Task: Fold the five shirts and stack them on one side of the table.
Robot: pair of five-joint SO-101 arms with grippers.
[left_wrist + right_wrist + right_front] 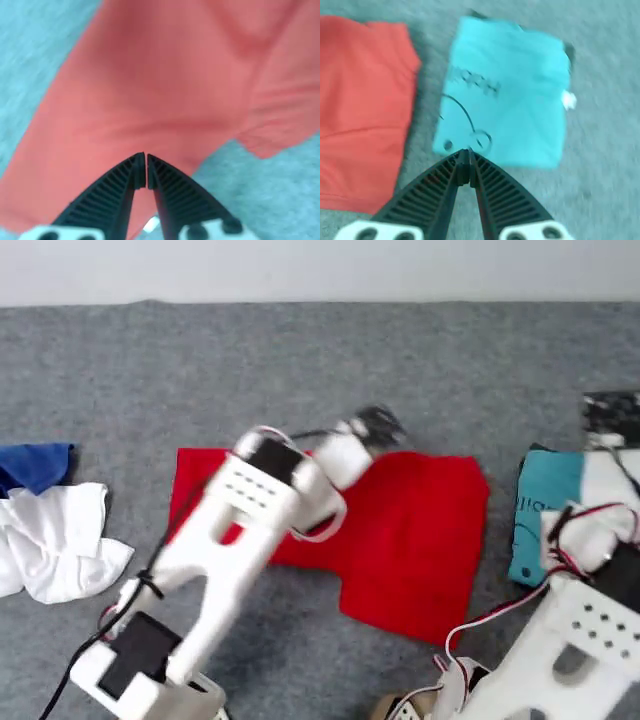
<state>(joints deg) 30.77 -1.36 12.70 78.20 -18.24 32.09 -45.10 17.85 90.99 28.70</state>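
High view, left to right: a blue shirt and a crumpled white shirt lie at the left edge of the frame on the grey table, touching each other. The red shirt lies at centre, flat but uneven in outline. The left gripper hangs over its middle. In the left wrist view its jaws are together, with only a thin slit between them, and they hold nothing. At the right edge lies a folded teal shirt, just beside the red shirt but apart from it. In the right wrist view the right gripper hovers above the teal shirt with its jaws together and empty.

Handling, as judged: the red shirt is light, soft and limp. It will sag and crease when lifted, and may drag on the rough table covering. Take hold at a hem or corner, pinching the fabric edge firmly. One corner per gripper should keep the fold line straight.
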